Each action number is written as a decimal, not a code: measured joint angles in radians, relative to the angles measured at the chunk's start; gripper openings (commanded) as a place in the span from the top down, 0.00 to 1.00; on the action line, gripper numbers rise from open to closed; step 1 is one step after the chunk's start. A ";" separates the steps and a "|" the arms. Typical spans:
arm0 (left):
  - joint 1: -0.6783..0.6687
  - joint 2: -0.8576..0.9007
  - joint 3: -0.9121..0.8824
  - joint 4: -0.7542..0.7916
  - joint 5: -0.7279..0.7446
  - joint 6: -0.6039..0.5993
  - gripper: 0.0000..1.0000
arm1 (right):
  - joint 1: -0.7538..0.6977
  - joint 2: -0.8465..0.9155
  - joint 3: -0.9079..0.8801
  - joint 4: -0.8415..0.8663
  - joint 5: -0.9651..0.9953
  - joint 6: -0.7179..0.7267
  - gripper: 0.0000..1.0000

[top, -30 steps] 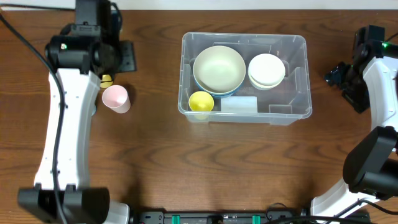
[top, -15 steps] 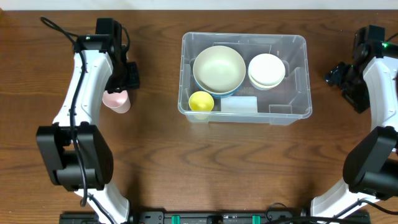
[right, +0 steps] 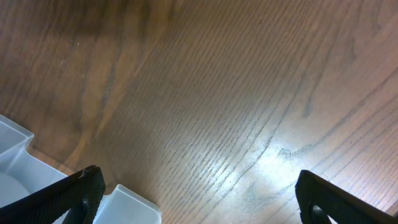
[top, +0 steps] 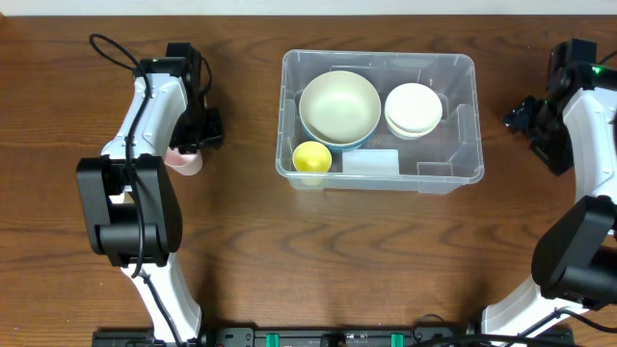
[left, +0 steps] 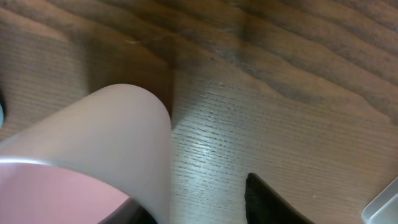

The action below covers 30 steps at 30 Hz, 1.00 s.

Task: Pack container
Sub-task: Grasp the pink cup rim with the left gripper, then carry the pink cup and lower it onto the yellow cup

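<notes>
MOVED: left gripper (top: pixel 196 135) is now hovering over the pink cup (top: pixel 183 161) left of the container (top: pixel 463 176), fingers narrowing astride its wall, outer finger apart | RIGHT: right gripper (right: pixel 199 199) is gaping wide right of the container | CONTAINER: clear, mid-table, holding yellow cup (top: pixel 311 157) and white label (top: pixel 371 162) near, bowls behind.

Both arms: white moulded link shells, black joint housings, black blocky bases.
Left arm (top: pixel 145 120): thin black cable (top: pixel 106 46) loops off the upper joint.
Right arm (top: pixel 590 145): small green light (top: pixel 595 69) on the black top housing.
Right hand (right: pixel 199 190): fingers (right: pixel 81 193) matte black, blunt-ended.
</notes>
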 measured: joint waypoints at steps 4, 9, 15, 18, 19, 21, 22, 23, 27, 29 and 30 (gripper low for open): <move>0.000 0.000 0.000 0.004 0.001 -0.001 0.94 | 0.000 0.000 0.000 0.000 0.000 0.000 0.01; 0.000 0.000 0.000 0.003 0.001 0.000 0.94 | 0.000 0.000 0.000 0.000 0.000 0.000 0.01; -0.031 -0.029 0.012 -0.002 0.061 0.052 0.94 | 0.000 0.000 0.000 0.000 0.000 0.000 0.01; -0.090 -0.102 0.046 0.003 0.088 0.095 0.94 | 0.000 0.000 0.000 0.000 0.000 0.000 0.01; -0.121 -0.143 0.060 0.008 0.092 0.117 0.94 | 0.000 0.000 0.000 0.000 0.000 0.000 0.01; -0.193 -0.236 0.079 0.022 0.097 0.162 0.94 | 0.000 0.000 0.000 0.000 0.000 0.000 0.01; -0.237 -0.285 0.088 0.028 0.097 0.180 0.94 | 0.000 0.000 0.000 0.000 0.000 0.000 0.01; -0.291 -0.340 0.096 0.036 0.084 0.195 0.94 | 0.000 0.000 0.000 0.000 0.000 0.000 0.01; -0.484 -0.479 0.125 0.051 0.004 0.234 0.94 | 0.000 0.000 0.000 0.000 0.000 0.000 0.01; -0.544 -0.503 0.128 0.049 -0.039 0.240 0.94 | 0.000 0.000 0.000 0.000 0.000 0.000 0.01; -0.565 -0.503 0.127 0.047 -0.058 0.239 0.94 | 0.000 0.000 0.000 0.000 0.000 0.000 0.01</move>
